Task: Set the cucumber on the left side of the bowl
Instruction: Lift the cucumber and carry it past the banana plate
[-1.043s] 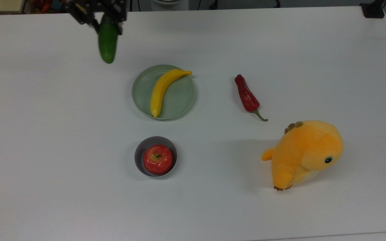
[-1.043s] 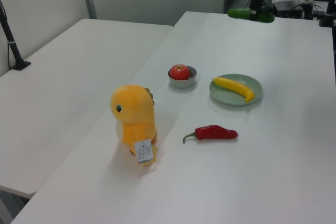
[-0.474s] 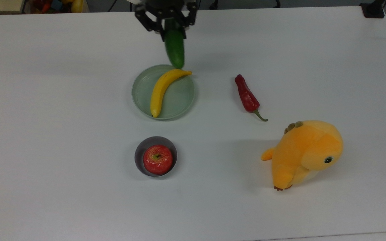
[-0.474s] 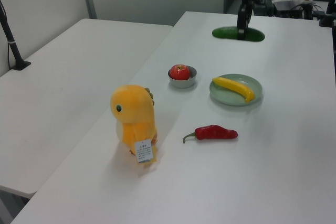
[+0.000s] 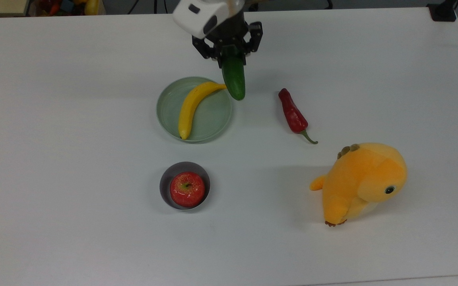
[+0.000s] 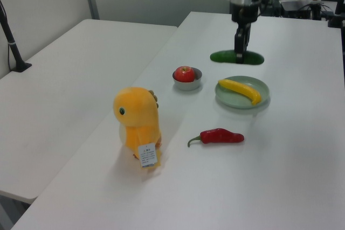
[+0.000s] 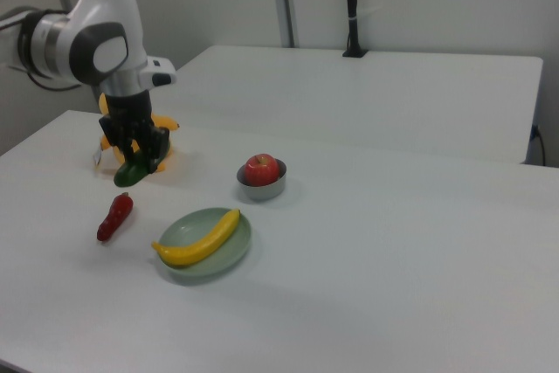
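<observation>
The fingers (image 5: pixel 232 55) grip the smooth dark green cucumber (image 5: pixel 233 81), which must next go beside the small grey bowl (image 5: pixel 165 184).

Carried by the gripper (image 5: pixel 229 55), the cucumber (image 5: pixel 233 80) now rightward in the top view, beside the plate (image 5: pixel 167 110); seemingly lower too.

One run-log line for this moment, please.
hand: shut on cucumber, held above table | cucumber tip beside plate rim, by banana tip | bowl: holds apple | placing: not yet done
</observation>
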